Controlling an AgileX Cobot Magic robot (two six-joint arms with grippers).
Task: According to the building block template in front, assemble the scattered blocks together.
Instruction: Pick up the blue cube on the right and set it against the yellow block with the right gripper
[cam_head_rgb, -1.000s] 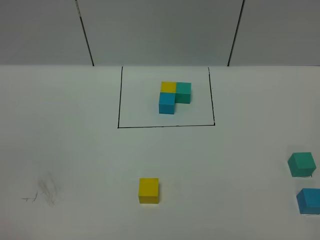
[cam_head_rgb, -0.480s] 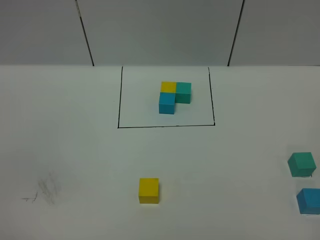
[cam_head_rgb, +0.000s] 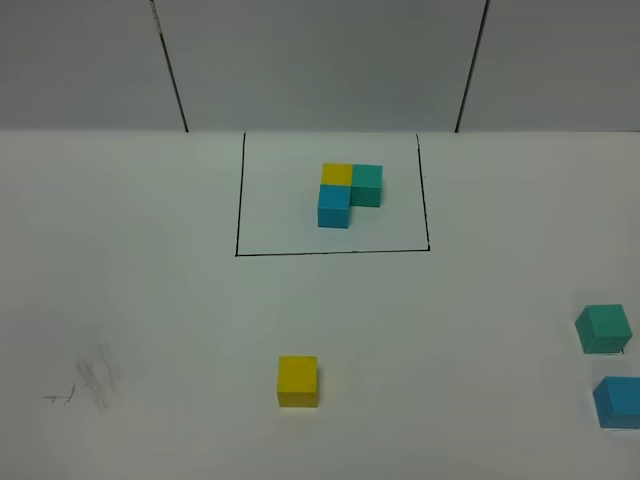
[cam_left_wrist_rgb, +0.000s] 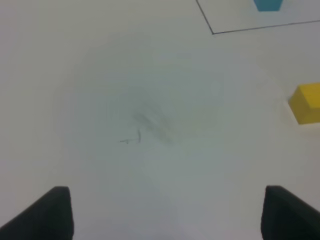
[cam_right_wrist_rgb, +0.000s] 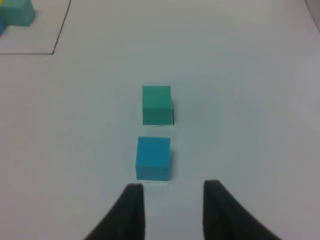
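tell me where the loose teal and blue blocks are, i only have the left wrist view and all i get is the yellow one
Observer: Both are at the far right of the exterior high view. The teal-green block sits just behind the sky-blue block, close to it but not touching.
Operator: is the right arm on either of them
Observer: No. The right gripper is open and holds nothing, and the sky-blue block lies just ahead of it.
Operator: what shape do i copy
Observer: The building block template is an L: yellow at the corner, teal-green to its right and sky-blue in front of it.
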